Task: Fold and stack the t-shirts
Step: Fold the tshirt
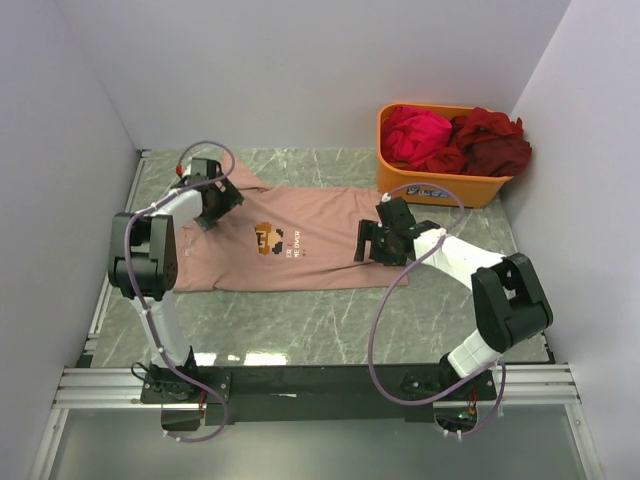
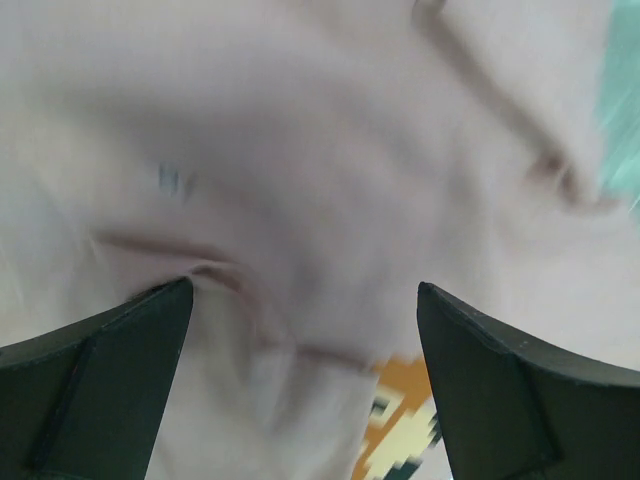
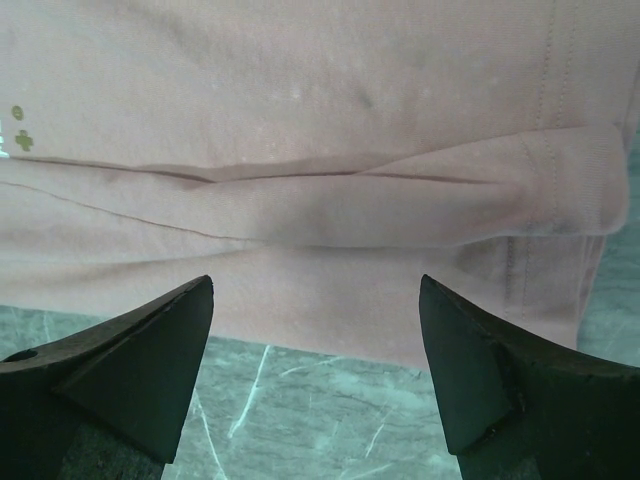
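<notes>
On the counter point(image 1: 300, 335) the pink shirt point(image 1: 320, 215) lies spread flat, print up, collar end toward the left arm point(image 1: 150, 255), hem toward the right arm point(image 1: 510, 300). The magenta shirt point(image 1: 415, 135) and dark red shirt point(image 1: 492, 143) sit bunched in the orange tub point(image 1: 440, 188) at the far right, so none is folded yet. We judge the step is taking hold of both ends of the pink shirt for a first fold. Left jaws are released, spread wide over pink cloth near the collar with nothing between them; that wrist view is blurred, so we cannot tell whether they touch the cloth. Right jaws are released too, spread over the near part of the hem, where a long ridge of cloth runs across and bare counter shows just below the edge. To do it well we should drop straight onto the cloth, pinch the full thickness at the edge and not the loose ridge, close both sides before lifting, and keep the two ends level so the fold line runs straight. Left arm pose: elbow high at the left, forearm reaching far and inward, wrist pitched down. Right arm pose: elbow out right, forearm angled left toward the hem, wrist tipped down.
</notes>
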You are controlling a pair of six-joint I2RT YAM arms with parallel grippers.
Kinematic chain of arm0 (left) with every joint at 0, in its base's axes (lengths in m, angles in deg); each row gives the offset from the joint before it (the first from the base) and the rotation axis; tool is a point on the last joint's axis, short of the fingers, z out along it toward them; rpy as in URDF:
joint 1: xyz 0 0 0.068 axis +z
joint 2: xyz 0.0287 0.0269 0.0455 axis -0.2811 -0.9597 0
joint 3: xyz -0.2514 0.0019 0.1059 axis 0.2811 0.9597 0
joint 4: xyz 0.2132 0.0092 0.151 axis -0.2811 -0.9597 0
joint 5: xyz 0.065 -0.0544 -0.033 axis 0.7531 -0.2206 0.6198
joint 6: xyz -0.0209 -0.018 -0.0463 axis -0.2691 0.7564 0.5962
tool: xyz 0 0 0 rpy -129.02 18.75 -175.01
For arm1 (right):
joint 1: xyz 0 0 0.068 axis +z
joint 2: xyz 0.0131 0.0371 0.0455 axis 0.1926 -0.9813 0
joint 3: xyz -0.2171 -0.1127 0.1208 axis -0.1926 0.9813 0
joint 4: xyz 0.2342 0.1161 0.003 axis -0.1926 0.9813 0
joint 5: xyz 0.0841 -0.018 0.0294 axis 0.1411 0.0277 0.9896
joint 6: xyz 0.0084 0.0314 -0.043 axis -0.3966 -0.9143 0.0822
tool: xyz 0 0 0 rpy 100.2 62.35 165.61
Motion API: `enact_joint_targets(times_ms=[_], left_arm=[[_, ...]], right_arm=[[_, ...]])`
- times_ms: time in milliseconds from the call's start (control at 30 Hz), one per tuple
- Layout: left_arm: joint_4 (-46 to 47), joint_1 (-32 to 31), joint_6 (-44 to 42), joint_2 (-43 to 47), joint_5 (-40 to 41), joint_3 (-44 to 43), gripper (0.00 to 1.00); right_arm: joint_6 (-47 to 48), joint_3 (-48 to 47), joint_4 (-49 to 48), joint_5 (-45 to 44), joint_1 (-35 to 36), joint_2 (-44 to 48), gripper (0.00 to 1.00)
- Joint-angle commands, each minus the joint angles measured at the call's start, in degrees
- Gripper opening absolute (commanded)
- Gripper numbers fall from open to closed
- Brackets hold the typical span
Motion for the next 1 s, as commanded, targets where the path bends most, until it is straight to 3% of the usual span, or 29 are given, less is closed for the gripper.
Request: enact_joint_targets(times_ms=[0, 133, 533, 700, 967], left_arm=[[1.19, 2.44, -2.98, -1.14, 1.30, -7.99, 0.99], [-1.18, 2.89, -3.68, -0.98, 1.13, -11.53, 0.99], [6.54, 0.95, 1.15, 18.09, -5.29, 18.33, 1.00], [5.15, 0.95, 1.86, 20.65, -3.19, 24.15, 0.99], [1.81, 0.95, 2.82, 22.76, -3.28, 29.87, 0.99]], right_arm=[[0.68, -0.10, 0.03, -2.30, -0.34, 4.31, 0.89], [0.42, 0.95, -0.14, -3.35, -0.34, 6.08, 0.89], [1.12, 2.10, -0.67, -3.35, -0.34, 5.99, 0.90], [1.56, 3.94, -5.93, -3.35, -0.43, 2.40, 0.90], [-1.60, 9.82, -5.42, -1.34, -0.26, 0.71, 0.90]])
